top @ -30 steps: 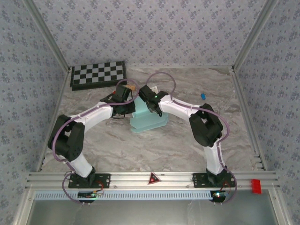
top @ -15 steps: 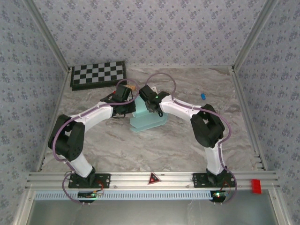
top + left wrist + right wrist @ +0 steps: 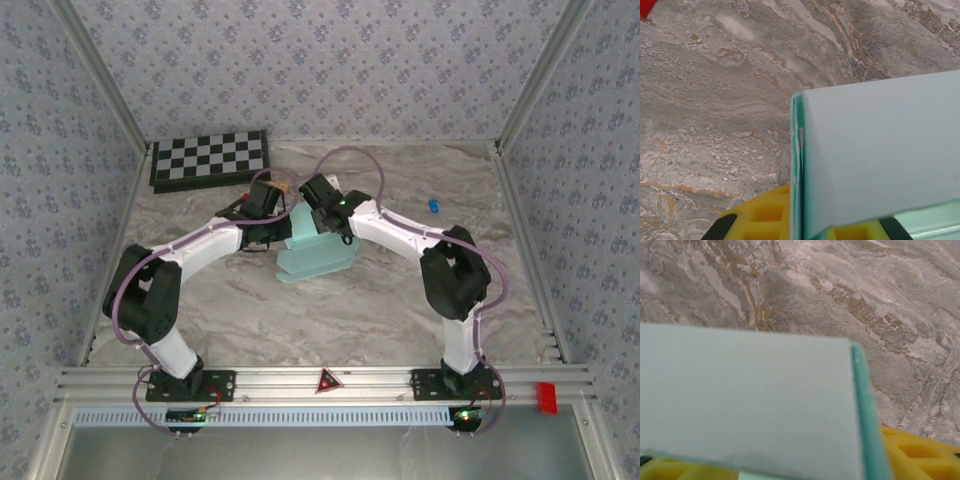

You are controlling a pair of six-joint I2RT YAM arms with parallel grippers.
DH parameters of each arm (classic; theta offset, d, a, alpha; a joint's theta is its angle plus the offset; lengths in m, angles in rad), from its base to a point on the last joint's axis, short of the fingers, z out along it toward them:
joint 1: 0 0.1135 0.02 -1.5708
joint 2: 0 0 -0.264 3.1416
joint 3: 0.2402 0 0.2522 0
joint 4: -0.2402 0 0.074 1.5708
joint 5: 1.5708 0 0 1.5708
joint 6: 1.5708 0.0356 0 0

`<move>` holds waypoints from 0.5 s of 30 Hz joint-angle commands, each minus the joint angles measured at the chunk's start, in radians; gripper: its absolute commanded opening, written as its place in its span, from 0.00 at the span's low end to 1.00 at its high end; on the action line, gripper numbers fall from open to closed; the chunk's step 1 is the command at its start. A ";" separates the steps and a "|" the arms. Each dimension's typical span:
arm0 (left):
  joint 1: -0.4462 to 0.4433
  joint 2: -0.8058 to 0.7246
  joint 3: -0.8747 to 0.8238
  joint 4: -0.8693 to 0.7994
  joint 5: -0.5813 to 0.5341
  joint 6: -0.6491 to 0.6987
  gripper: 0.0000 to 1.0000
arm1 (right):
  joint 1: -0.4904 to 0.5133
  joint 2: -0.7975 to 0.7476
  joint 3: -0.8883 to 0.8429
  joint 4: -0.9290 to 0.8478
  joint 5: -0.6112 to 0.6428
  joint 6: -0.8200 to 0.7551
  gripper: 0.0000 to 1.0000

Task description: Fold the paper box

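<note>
Left to right:
- checkerboard (image 3: pixel 208 160) sits at the far left, well apart from the work. No risk there.
- left gripper (image 3: pixel 278 228): yellow fingers (image 3: pixel 760 217) are together, clamped on the left edge of the paper box (image 3: pixel 318 258).
- the box is mid-table (image 3: pixel 300 330), between the two grippers. One pale panel is raised and the rest lies flat toward the near side.
- right gripper (image 3: pixel 322 222): fingers (image 3: pixel 920 450) are wide apart. The card panel lies across the gap with no pinch on it.

Risks, as I read it:
- Only one clamp is on the card. The raised panel could spring back flat and lose the crease.
- Any pull or twist by the left gripper loads a single thin edge, so the card may kink or tear at the clamp.
- Nothing pins the base, so the box may skid on the smooth top.
- The right fingertips sit close to the panel edge. A sideways move could snag it and fold the wrong line.
- The arms are close together over the box, so there's a collision chance if both move inward.

Writing: none readable. The card is plain. The small blue item (image 3: pixel 433 204) far right and the red block (image 3: pixel 545 396) on the near rail show no legible marks.
</note>
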 commanded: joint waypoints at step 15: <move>-0.014 -0.029 -0.008 0.074 -0.009 -0.165 0.00 | -0.054 -0.269 -0.070 -0.022 -0.094 0.083 0.64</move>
